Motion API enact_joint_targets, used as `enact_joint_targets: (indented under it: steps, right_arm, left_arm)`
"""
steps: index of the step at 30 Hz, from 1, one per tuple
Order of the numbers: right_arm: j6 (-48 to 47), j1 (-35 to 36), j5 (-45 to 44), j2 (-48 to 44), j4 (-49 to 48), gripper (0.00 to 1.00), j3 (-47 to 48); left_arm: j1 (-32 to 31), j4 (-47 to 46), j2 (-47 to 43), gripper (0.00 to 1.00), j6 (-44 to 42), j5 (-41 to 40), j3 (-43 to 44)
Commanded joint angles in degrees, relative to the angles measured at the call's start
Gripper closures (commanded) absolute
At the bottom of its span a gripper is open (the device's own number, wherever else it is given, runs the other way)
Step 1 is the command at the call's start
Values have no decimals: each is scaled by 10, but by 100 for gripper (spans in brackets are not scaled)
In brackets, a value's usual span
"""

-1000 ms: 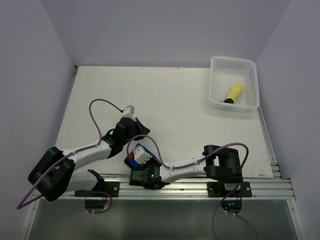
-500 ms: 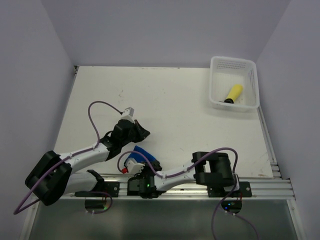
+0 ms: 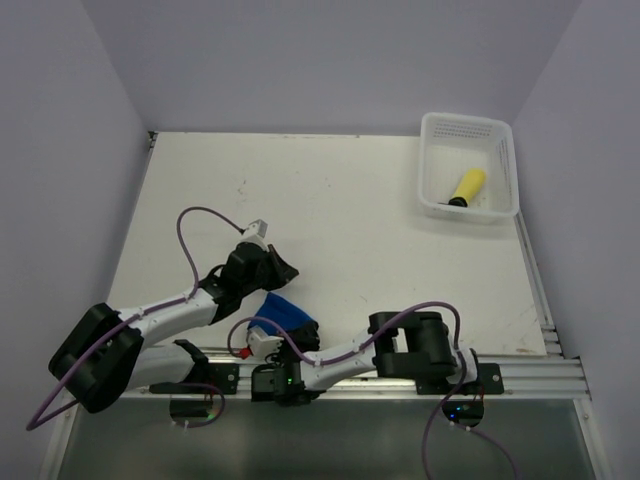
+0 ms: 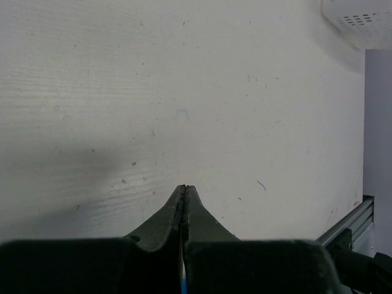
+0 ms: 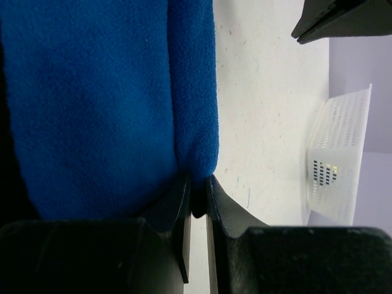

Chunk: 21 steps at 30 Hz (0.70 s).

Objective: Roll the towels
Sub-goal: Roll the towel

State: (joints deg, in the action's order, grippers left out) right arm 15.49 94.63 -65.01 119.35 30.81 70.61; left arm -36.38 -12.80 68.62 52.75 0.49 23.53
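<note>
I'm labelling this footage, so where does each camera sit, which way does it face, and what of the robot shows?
Top external: above and behind, looking down on the table; left arm and right arm whole.
Left wrist: on the left arm, looking along its shut left pincer over the table toward the basket.
Right wrist: on the right arm, looking past the right pincer, shut on the blue towel, toward the basket.
Shared: all three show the basket; top and right wrist show the blue towel.
</note>
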Motion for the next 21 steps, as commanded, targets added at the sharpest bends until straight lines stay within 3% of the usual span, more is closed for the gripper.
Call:
enact_joint_targets:
  steps: [1,21]
  right_arm:
    - [-20,10,-36,22,-6,100,9]
    - [2,21,-38,113,80,100,88]
  left_arm:
    - [4,-22,0,100,16,18,-20]
    - [-12,-23,-33,100,51,22,-88]
